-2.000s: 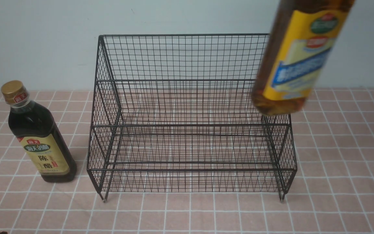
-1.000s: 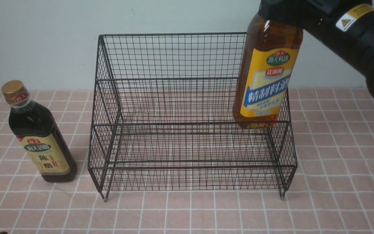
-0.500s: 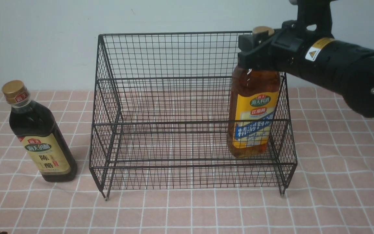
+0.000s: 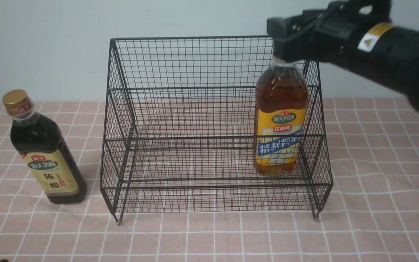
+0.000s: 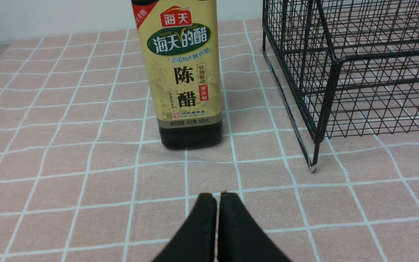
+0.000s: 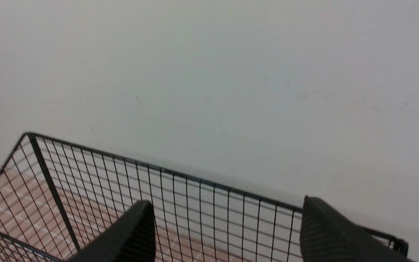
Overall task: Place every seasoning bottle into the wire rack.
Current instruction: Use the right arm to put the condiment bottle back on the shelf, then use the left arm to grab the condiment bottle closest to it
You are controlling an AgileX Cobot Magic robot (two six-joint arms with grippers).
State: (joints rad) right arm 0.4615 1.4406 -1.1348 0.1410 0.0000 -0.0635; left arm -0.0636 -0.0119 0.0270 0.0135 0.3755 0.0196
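Observation:
The larger amber bottle with the yellow-blue label stands upright at the right end of the lower front tier of the black wire rack. My right gripper hovers just above the bottle's top and hides the cap. In the right wrist view it is open and empty over the rack's back edge. The smaller dark bottle stands on the cloth left of the rack. In the left wrist view my left gripper is shut and empty, low over the cloth in front of that bottle.
A pink checked tablecloth covers the table. A pale wall stands close behind the rack. The rack's front corner and foot show to one side of the dark bottle in the left wrist view.
My right gripper lowered the amber bottle into the rack's front tier, let go of its neck and rose above the cap. The dark bottle and the left gripper stayed put.

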